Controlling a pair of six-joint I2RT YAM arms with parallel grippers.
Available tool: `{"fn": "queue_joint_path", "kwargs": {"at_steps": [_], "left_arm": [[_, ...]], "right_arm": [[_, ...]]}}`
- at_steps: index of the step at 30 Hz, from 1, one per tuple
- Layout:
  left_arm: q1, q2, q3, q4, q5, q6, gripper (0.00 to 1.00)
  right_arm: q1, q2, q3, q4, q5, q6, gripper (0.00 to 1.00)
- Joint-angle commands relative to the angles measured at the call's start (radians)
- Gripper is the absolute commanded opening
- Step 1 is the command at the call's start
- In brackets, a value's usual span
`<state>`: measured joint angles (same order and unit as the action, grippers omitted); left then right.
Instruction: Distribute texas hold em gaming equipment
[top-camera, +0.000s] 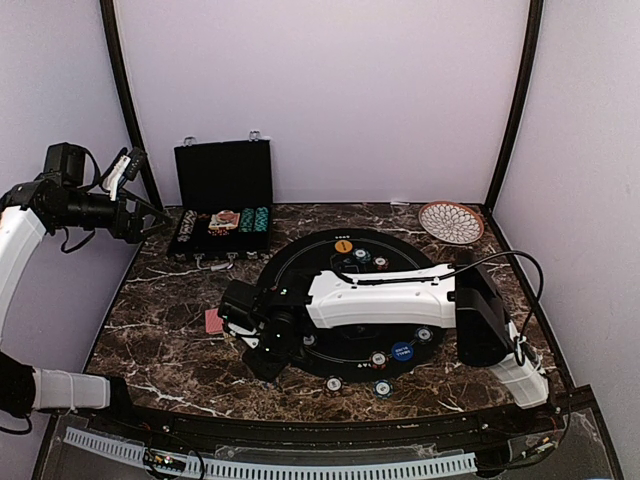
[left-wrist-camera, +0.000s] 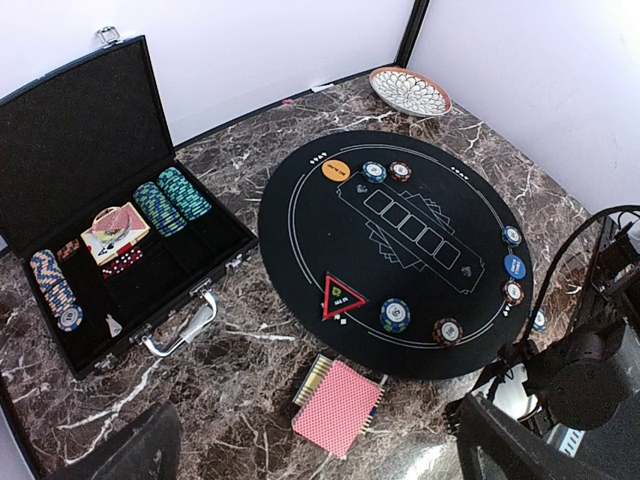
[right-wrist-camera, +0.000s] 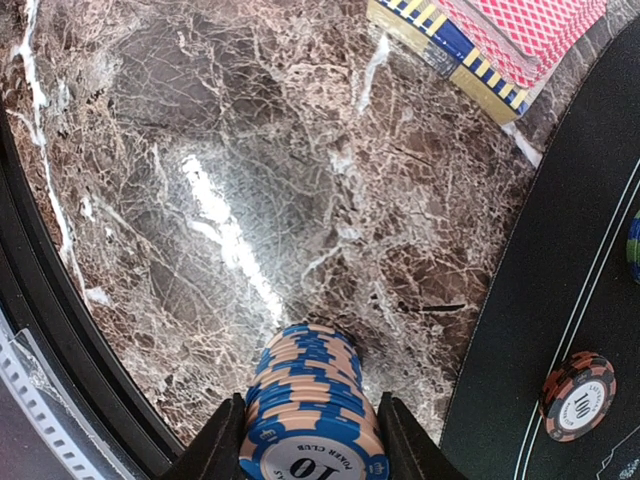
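Right claw (right-wrist-camera: 312, 442) snug around chip stack (right-wrist-camera: 305, 385)

Looked down from above and behind the near edge in top view; took in whole table (top-camera: 160, 340), mat (top-camera: 300, 250), case (top-camera: 222, 180). From left wrist, raised high at far left, looked down rightward over same mat and case. From right wrist, looked close down on table by mat edge; shared cards (right-wrist-camera: 530, 35) with left wrist.

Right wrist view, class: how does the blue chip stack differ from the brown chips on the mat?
The blue chip stack holds many chips, top marked 10; the brown chips are just a few, top marked 100. The stack sits between the right gripper's fingers above marble; the brown chips lie on the mat. Both are round, stripe-edged.
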<state>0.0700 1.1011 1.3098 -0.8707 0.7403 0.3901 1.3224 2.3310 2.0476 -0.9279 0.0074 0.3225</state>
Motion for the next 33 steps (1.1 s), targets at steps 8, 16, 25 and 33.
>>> {"fn": "queue_joint_path", "kwargs": {"at_steps": [8,16,25,33], "left_arm": [[0.004,-0.015,-0.004,-0.021,0.01,0.008,0.99],[0.004,-0.018,0.003,-0.024,0.008,0.009,0.99],[0.004,-0.023,0.0,-0.027,0.009,0.013,0.99],[0.004,-0.023,0.003,-0.025,0.013,0.01,0.99]], "right_arm": [[0.015,-0.043,0.037,-0.032,-0.004,-0.002,0.43],[0.015,-0.039,0.057,-0.034,-0.027,0.0,0.56],[0.017,-0.033,0.054,-0.042,-0.024,0.0,0.53],[0.017,-0.027,0.048,-0.057,-0.012,-0.009,0.52]]}}
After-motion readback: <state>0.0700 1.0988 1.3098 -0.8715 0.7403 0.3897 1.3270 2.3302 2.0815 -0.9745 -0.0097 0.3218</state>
